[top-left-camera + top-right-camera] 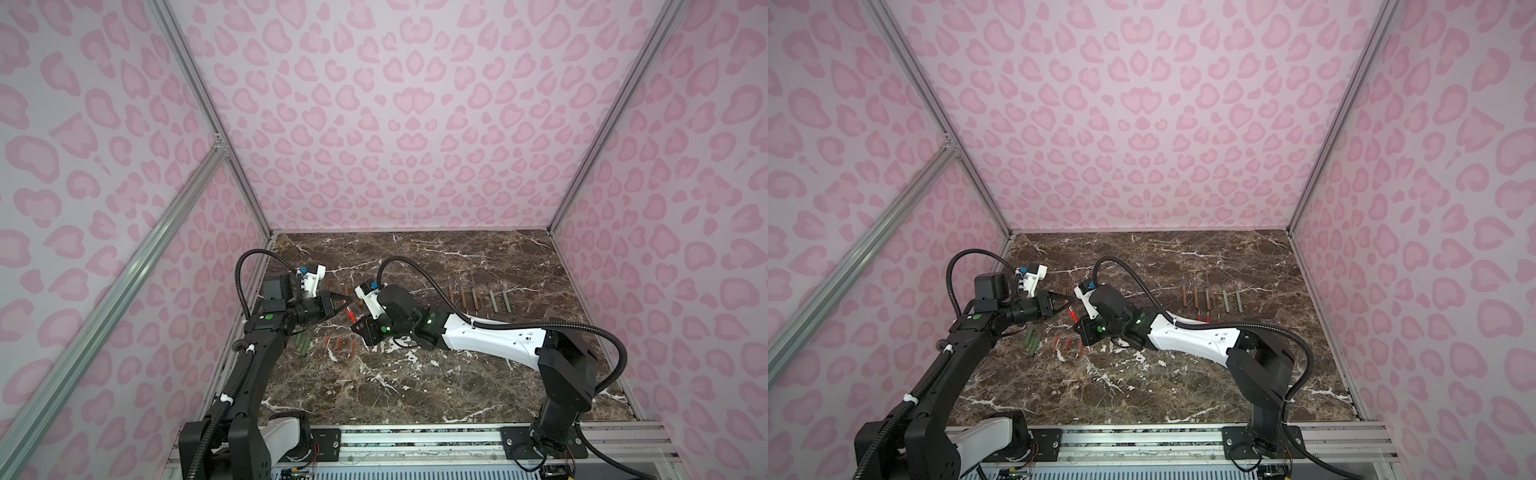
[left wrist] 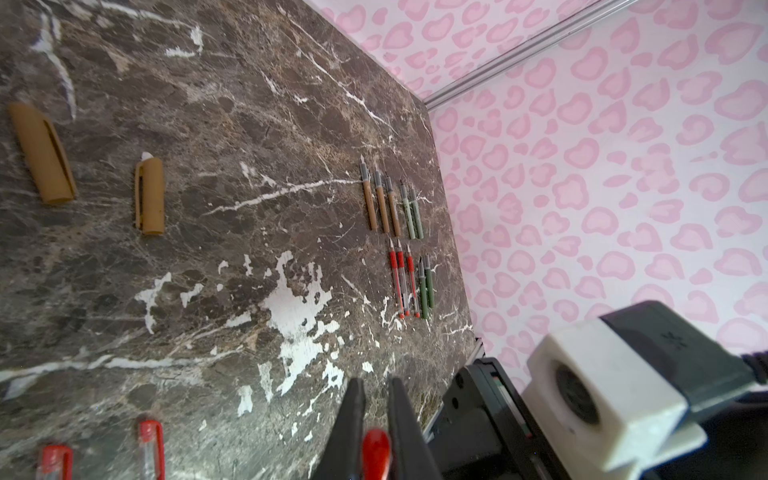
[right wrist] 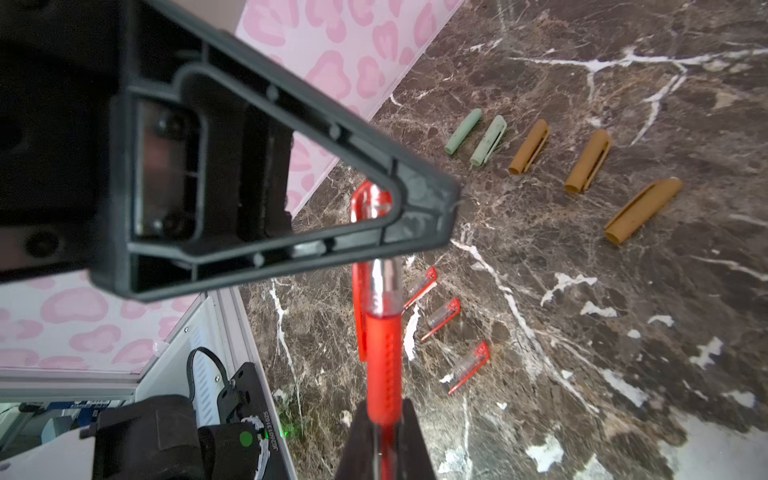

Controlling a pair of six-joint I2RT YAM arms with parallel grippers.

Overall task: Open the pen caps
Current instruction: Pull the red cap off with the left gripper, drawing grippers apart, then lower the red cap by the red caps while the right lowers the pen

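Both grippers clench one red pen (image 3: 382,353) above the marble table (image 1: 457,374): the right gripper (image 3: 384,419) grasps its barrel, the left gripper (image 2: 376,415) pinches its red cap (image 3: 365,203), not yet off. On the table lie loose pen caps: three tan-brown (image 3: 586,166), two pale grey-green (image 3: 488,139), three red (image 3: 440,318), and some dark green (image 1: 303,345) by the left arm, too small to count. Ten uncapped barrels (image 2: 395,241) lie well apart in two rows, five per row
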